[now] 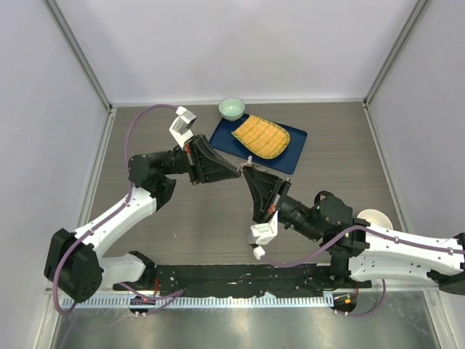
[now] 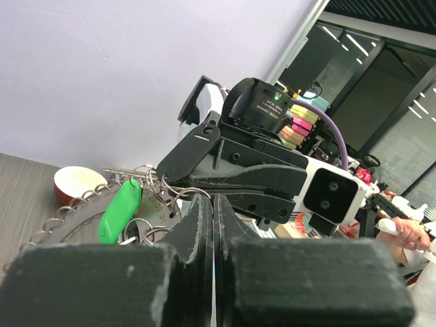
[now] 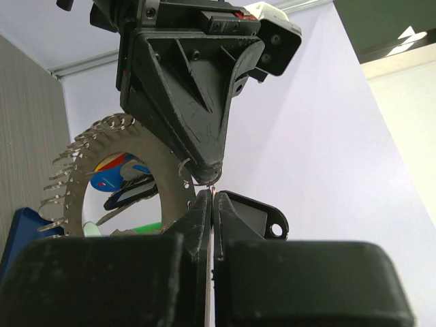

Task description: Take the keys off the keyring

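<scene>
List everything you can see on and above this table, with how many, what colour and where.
keyring: one, grey metal, upright at the gripper tips, mid-table
keys: too many to count, mostly silvery, some with green, blue or red heads, bunched at the keyring
small bowl: one, pale green, far edge of the table
second bowl: one, cream, right side, partly behind the right arm
mat: one, dark blue, beside the small bowl
pad: one, yellow-orange with a grid pattern, on the mat
table: one, grey-brown wood grain
left gripper: one, black, shut, at the keyring
right gripper: one, black, shut, tip to tip with the left
</scene>
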Robot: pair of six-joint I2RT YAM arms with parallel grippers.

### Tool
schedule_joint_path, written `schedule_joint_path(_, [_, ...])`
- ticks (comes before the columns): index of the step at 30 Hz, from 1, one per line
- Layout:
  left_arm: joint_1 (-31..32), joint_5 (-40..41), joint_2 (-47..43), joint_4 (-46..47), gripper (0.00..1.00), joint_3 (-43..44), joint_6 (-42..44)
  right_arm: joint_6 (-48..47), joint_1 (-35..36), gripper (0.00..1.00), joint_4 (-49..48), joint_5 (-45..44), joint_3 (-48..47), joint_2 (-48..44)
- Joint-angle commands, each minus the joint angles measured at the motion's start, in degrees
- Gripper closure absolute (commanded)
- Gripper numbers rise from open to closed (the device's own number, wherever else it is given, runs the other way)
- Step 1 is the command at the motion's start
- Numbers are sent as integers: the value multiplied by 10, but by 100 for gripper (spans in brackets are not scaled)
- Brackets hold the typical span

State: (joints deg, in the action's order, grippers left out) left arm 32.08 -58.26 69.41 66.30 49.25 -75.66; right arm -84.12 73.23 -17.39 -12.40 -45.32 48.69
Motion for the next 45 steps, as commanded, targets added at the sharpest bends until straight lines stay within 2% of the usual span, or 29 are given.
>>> schedule_joint_path(1, [16, -16, -38, 222, 100, 14, 1, 13, 6, 99, 87, -123, 22, 0])
schedule_joint_path(12, [-3, 23, -35, 223, 100, 2, 22, 74, 9, 99, 111, -119, 43, -29])
schedule_joint_path(22, [5, 26, -55, 222, 100, 9, 8, 66, 9, 99, 32, -125, 51, 12])
schedule_joint_path(34, [5, 68, -75, 223, 100, -3, 16, 119, 9, 99, 91, -115, 30, -18])
schedule_joint_path(40, [7, 89, -84, 223, 100, 4, -20, 74, 4, 99, 93, -121, 30, -7])
schedule_joint_path(45, [11, 98, -93, 223, 100, 10, -41, -6, 4, 99, 120, -122, -35, 24])
